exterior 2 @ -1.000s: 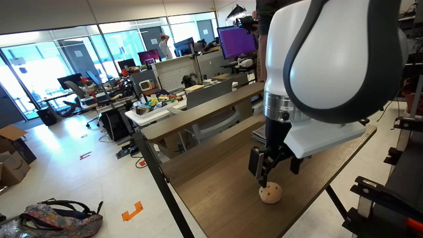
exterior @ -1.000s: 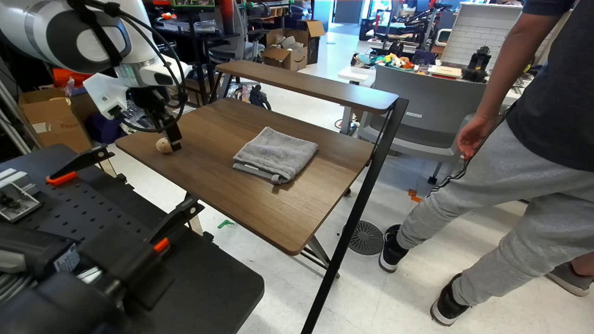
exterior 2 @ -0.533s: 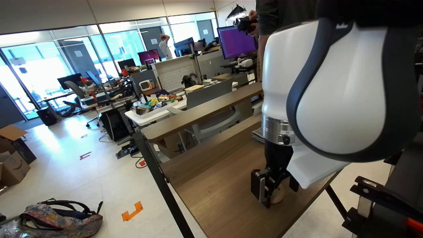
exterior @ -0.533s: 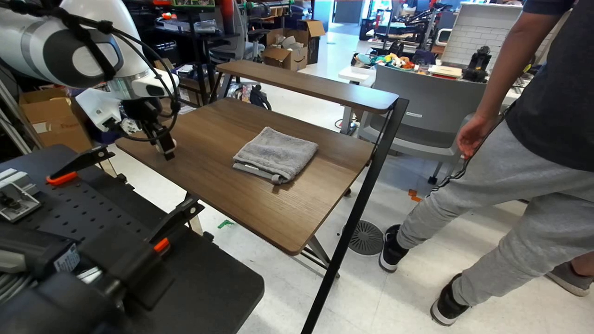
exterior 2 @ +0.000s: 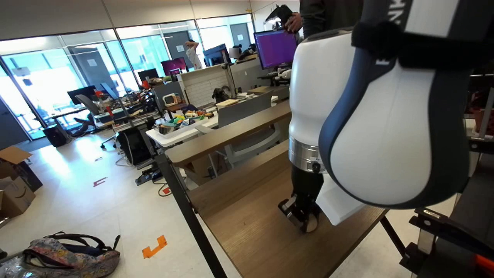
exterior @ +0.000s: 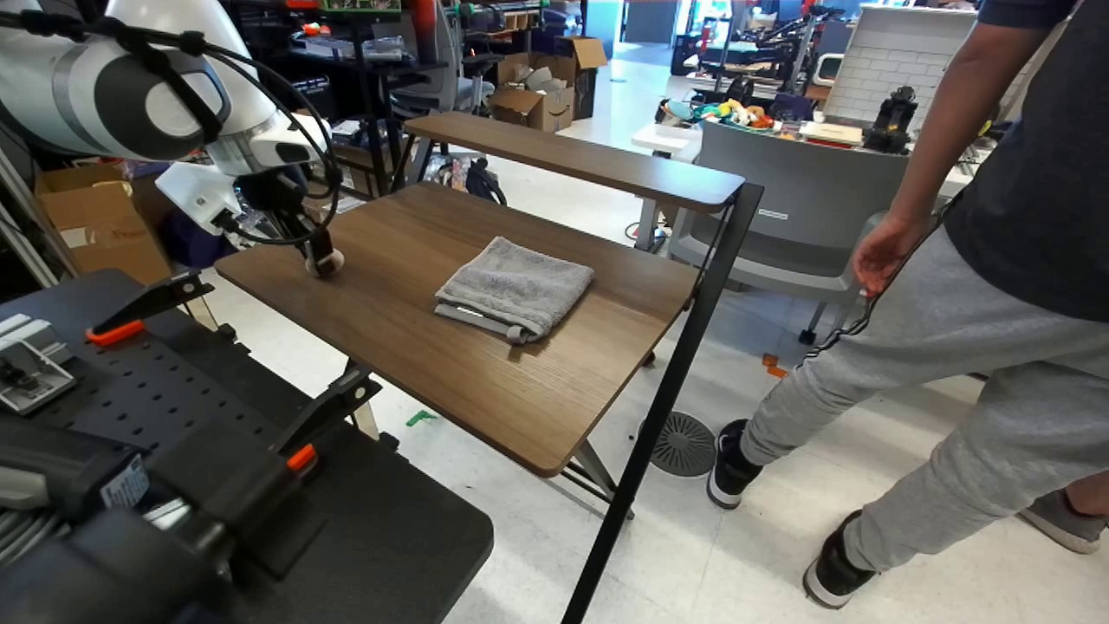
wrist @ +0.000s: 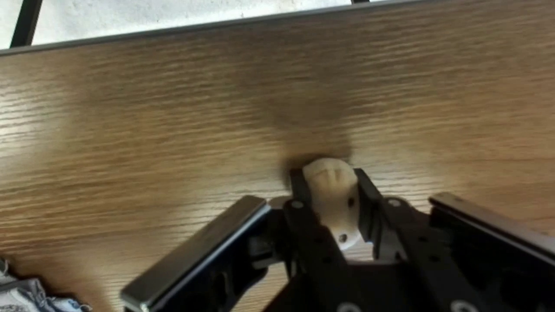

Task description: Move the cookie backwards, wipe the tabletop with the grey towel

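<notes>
Lettering "NK" (exterior 2: 396, 10) marks the arm (exterior 2: 380, 139) whose jaws grip the cookie (wrist: 331, 195)

We see a white arm (exterior 2: 318, 85) in an exterior view, with white lettering (exterior 2: 383, 60) on a dark band (exterior 2: 337, 116) higher than its silver collar (exterior 2: 303, 154). Black cables (exterior: 333, 178) loop near that collar. Below it, the tool (wrist: 331, 186) is black, dotted with pale round screws (wrist: 394, 202).
</notes>
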